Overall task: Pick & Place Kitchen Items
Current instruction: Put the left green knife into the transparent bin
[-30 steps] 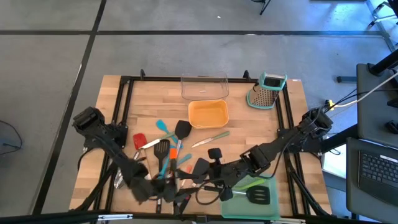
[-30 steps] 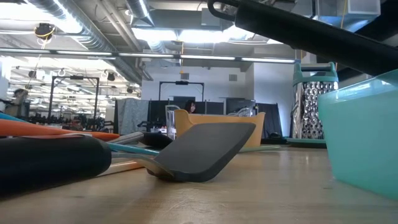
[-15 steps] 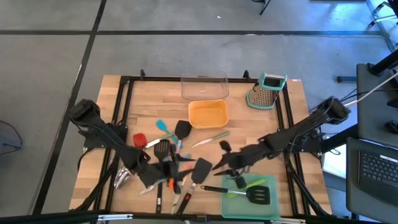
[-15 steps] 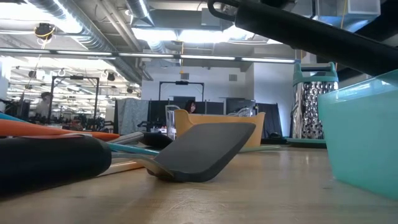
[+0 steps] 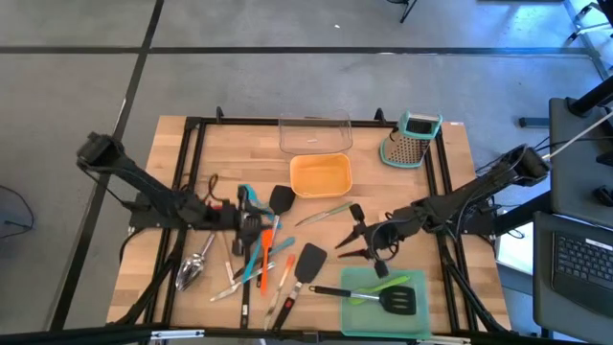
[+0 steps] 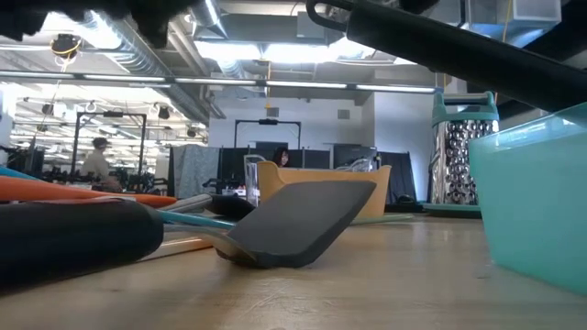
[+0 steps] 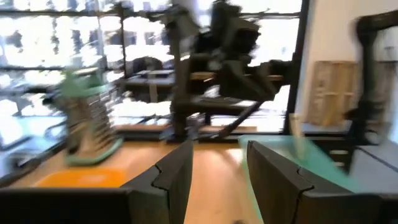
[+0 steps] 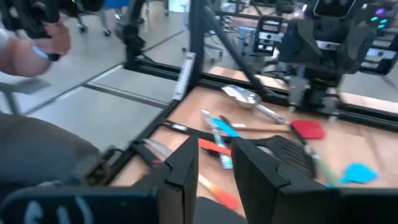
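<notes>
Since the left arm is the one over the work, the move turns on the left gripper (image 5: 255,222) and the heap of kitchen items (image 5: 251,273) on the table (image 5: 402,192). In the high view the heap starts right under the gripper and spreads toward its 6 o'clock. Most handles, like the orange tool (image 5: 265,261), run roughly 12 to 6 with a slight tilt, so the long axes lie across the arm's 9-to-3 reach. A steel scoop (image 5: 192,271) sits apart at the heap's 8 o'clock. The left wrist view shows the left fingers (image 7: 177,177) parted, a clear gap between them and nothing in it, so the jaws look open and empty. The right gripper (image 5: 356,235) hangs at 3 o'clock from the heap, well clear of it. A black spatula (image 5: 308,259) lies near it at about 8 o'clock, and the teal tray (image 5: 414,278) is at its 5 o'clock. Its jaws show a narrower gap with table and tools visible through it, holding nothing. My judgement is that the left arm is nearer and better set for the next pick, though it needs a wrist turn to close across a handle.
</notes>
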